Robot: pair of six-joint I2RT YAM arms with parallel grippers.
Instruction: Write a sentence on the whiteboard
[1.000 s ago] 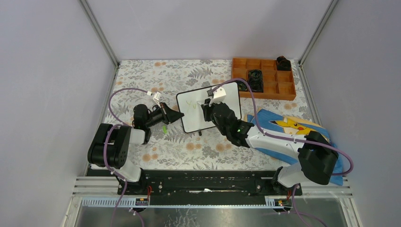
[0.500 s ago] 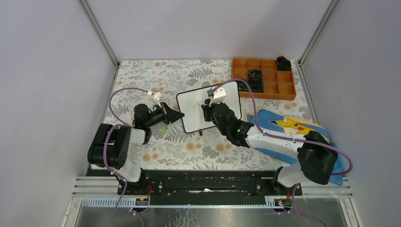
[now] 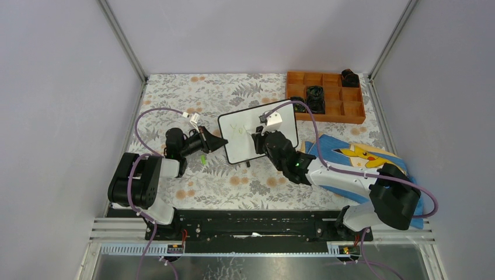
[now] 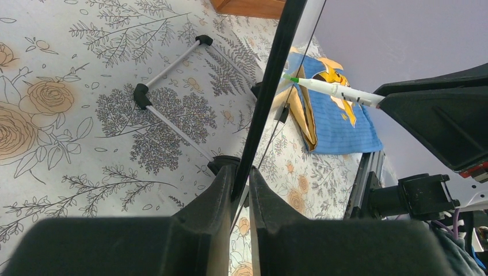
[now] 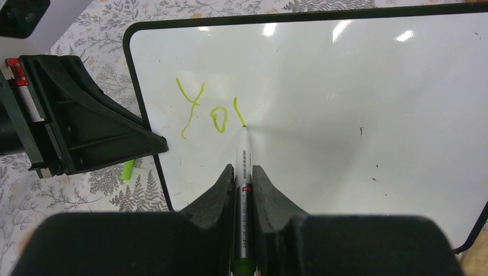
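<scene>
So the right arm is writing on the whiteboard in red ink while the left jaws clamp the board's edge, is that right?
Not quite: the ink is green, not red. The right wrist view shows the marker tip on the whiteboard, beside green letters. The rest holds: the right jaws grip the marker and the left jaws clamp the board's edge.

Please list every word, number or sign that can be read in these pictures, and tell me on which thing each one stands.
"Yo" plus one unfinished stroke: green handwriting on the whiteboard.
Small print along the marker held in the right claw: too small to read.
Blue cloth: only a yellow cartoon picture, no readable words.
</scene>
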